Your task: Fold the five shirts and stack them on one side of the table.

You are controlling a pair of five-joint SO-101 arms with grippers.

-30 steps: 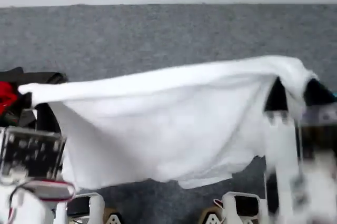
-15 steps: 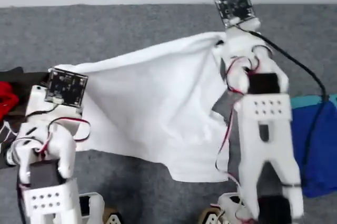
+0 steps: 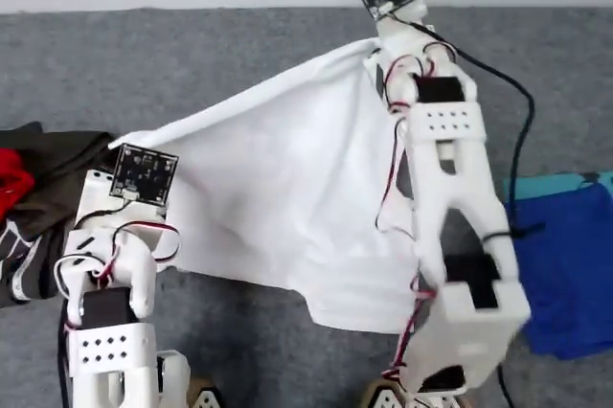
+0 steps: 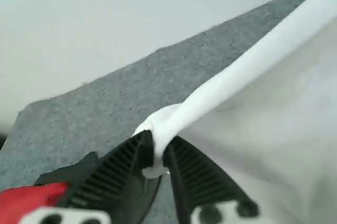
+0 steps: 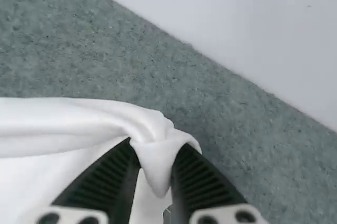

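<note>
A white shirt point(image 3: 278, 197) is stretched between both arms above the grey table. My left gripper point(image 4: 158, 153) is shut on one corner of the white shirt point(image 4: 274, 98), and in the high view that corner sits by the left arm point(image 3: 120, 145). My right gripper point(image 5: 154, 169) is shut on the other bunched corner of the white shirt point(image 5: 68, 124), held at the far side of the table by the right arm point(image 3: 378, 49). The shirt's lower hem droops toward the near edge of the table.
A dark shirt point(image 3: 57, 173) and a red one point(image 3: 11, 178) lie piled at the left edge. A blue shirt point(image 3: 570, 274) lies at the right edge. Bare grey cloth point(image 3: 192, 63) stretches along the back, up to the pale wall.
Both arms have swung away from the camera, carrying the white shirt toward the back of the table. The right arm has reached farthest back, and the blue shirt has come into sight.
</note>
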